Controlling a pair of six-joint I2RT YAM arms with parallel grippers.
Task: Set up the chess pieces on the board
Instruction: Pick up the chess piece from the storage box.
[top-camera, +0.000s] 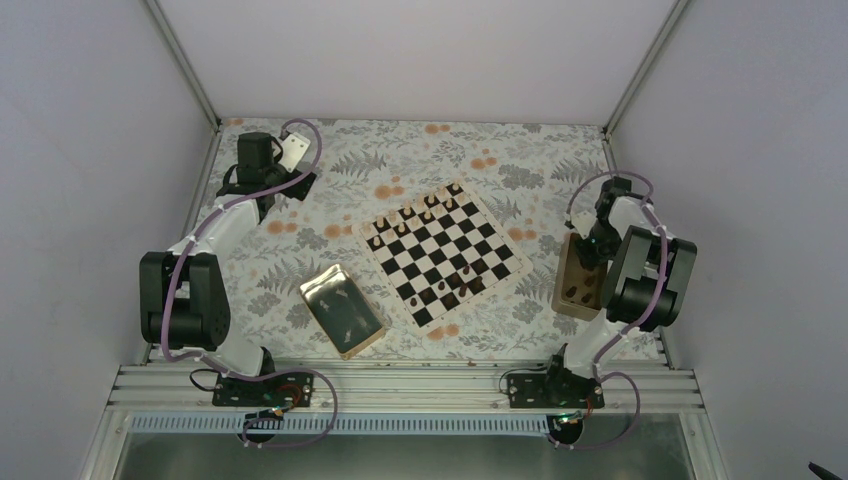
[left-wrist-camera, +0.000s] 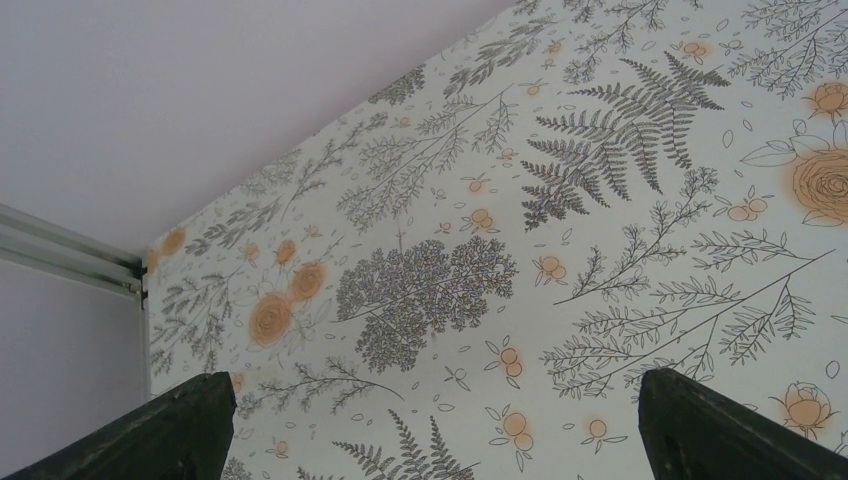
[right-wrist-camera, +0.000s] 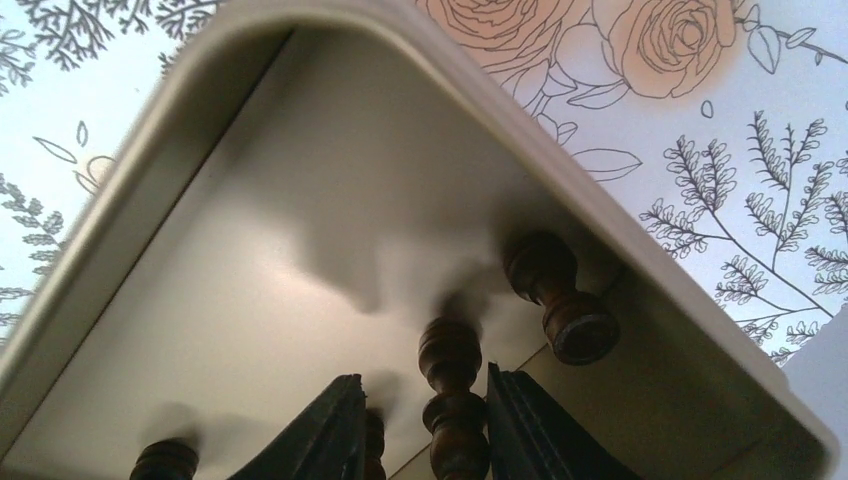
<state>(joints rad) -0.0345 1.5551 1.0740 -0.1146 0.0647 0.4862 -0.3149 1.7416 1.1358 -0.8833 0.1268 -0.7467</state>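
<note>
- Right gripper (right-wrist-camera: 422, 382): it reaches down into the small tan box (right-wrist-camera: 250, 250), which sits on the right side of the table, apart from the board.
- Its fingers (right-wrist-camera: 335, 435) stand partway apart and straddle one upright dark piece (right-wrist-camera: 452, 395).
- The finger on the right of the wrist view is touching or almost touching that piece. A gap shows on the other side, so the piece is not clamped.
- A second dark piece (right-wrist-camera: 555, 295) stands upright by the box wall, just past the fingertips. A third (right-wrist-camera: 165, 460) shows at the lower edge of the view, partly cut off.
- Left gripper (left-wrist-camera: 437, 385): its fingers (left-wrist-camera: 190, 425) are spread wide. Nothing is between them and they touch nothing, with only the floral tablecloth (left-wrist-camera: 600, 150) beneath them, at the far left of the table.
- Board (top-camera: 445, 250): it lies at mid-table, turned at an angle.
- Light pieces (top-camera: 418, 213) stand along the board's far edge rows. A few dark pieces (top-camera: 462, 280) stand near its close edge.
- Gold tray (top-camera: 342, 310): it sits just left of the board. What it holds is too small to tell.
</note>
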